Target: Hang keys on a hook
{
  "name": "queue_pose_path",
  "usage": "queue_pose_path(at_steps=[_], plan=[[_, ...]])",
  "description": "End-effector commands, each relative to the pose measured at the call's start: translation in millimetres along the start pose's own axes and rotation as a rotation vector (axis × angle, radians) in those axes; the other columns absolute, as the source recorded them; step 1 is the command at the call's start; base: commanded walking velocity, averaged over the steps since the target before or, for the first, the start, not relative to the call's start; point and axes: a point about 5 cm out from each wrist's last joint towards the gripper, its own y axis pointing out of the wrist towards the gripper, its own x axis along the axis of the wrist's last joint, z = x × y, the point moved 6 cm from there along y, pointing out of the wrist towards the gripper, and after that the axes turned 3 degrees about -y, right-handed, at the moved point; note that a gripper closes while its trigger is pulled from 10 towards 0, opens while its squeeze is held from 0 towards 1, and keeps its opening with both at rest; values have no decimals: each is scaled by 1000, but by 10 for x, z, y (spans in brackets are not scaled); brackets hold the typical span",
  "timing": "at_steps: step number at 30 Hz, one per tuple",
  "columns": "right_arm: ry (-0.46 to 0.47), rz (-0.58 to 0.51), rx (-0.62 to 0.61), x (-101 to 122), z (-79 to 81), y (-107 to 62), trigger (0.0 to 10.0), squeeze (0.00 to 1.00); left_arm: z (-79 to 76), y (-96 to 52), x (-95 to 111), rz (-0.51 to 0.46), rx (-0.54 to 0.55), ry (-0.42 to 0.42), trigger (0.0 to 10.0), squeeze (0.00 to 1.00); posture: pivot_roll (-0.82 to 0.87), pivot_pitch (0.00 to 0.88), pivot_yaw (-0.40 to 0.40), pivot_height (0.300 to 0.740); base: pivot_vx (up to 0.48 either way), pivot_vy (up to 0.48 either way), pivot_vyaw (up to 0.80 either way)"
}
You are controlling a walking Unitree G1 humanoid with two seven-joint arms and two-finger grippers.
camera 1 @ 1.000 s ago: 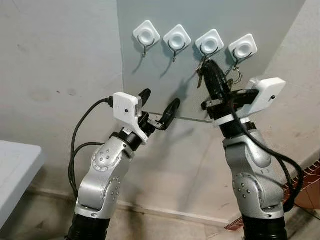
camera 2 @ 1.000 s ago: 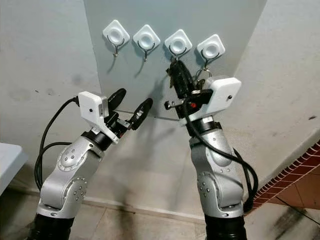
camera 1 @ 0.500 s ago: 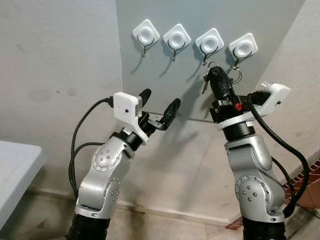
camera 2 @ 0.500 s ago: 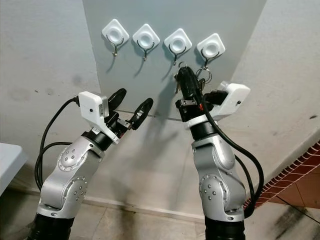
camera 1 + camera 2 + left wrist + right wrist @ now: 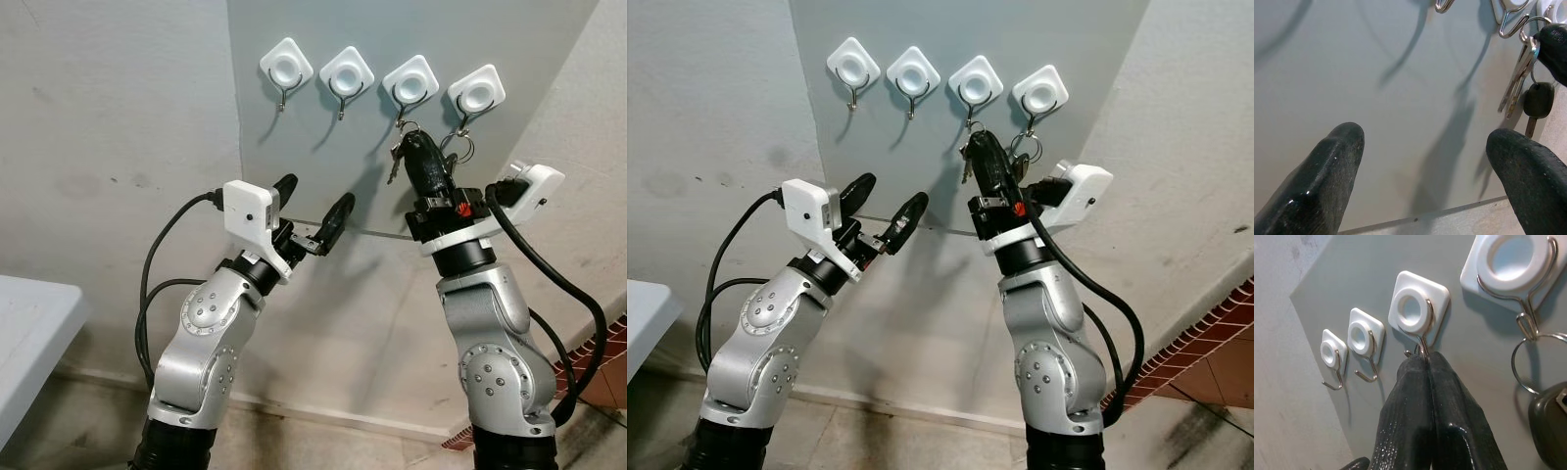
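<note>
Left eye view: four white hook mounts in a row on the grey wall panel (image 5: 294, 127). Right end effector (image 5: 416, 152) is raised up to the third hook (image 5: 410, 83) from the robot's left, fingers pressed together w/ a bunch of keys (image 5: 396, 162) pinched at the tips. Keys dangle just below that hook; key ring sits right at the wire hook, can't tell if it's actually over it. Right wrist view confirms: the two black fingers (image 5: 1415, 431) closed tight, tips right under the third hook's wire loop.

Another key set (image 5: 460, 147) w/ a ring and dark fob hangs on the fourth hook (image 5: 476, 93), just beside the right end effector.

Left end effector (image 5: 312, 208) held up lower and to the left, well apart from the hooks, fingers spread wide, nothing btwn them. Left wrist view looks past its two fingertips (image 5: 1332, 161) at the panel; keys and dark fob visible off to one side.

White bench (image 5: 24, 333) corner at far left.
</note>
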Motion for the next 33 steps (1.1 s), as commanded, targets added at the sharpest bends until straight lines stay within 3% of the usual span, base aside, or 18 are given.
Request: queue_pose_path(at_steps=[1,13,33], plan=[[13,-19,39,65,89,17,10000,0,-48,-1,35,-6,-14,5,10000,0,-29,63,-39,740,0,0,0],[4,54,31,-116,57,-57,10000,0,-52,-2,33,-4,-17,2,10000,0,-34,70,-35,740,0,0,0],[29,-20,42,60,108,33,10000,0,-45,-4,30,-1,-14,1,10000,0,-30,73,-34,740,0,0,0]])
